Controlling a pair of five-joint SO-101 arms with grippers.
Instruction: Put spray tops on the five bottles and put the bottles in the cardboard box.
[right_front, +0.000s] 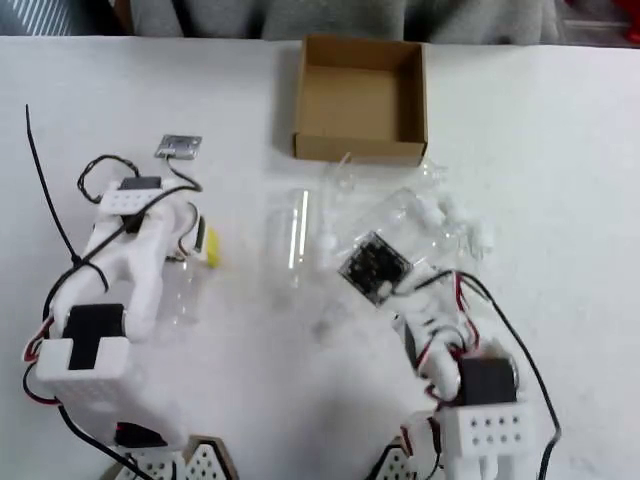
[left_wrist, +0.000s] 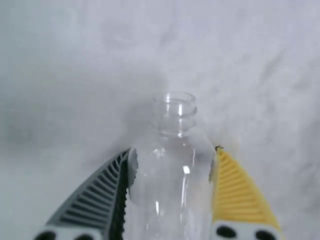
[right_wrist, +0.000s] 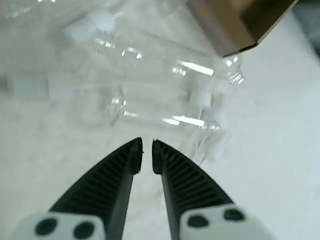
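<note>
Presently a clear bottle (left_wrist: 175, 130), its neck bare, is gripped between the fingers of the left gripper (left_wrist: 172, 151) at the left of the desk (right_front: 560, 150), well apart from the cardboard box (right_front: 360, 150). Capping is judged to be in hand. The right gripper (right_wrist: 146, 145), almost closed and empty, is poised near loose bottles (right_wrist: 165, 65) and spray tops (right_wrist: 200, 97) beside the box. A top must be fetched next and seated on the open neck.

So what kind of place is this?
Probably a robot lab or workshop: a left arm and a right arm sit at a white table with clear bottles and a cardboard box.
</note>
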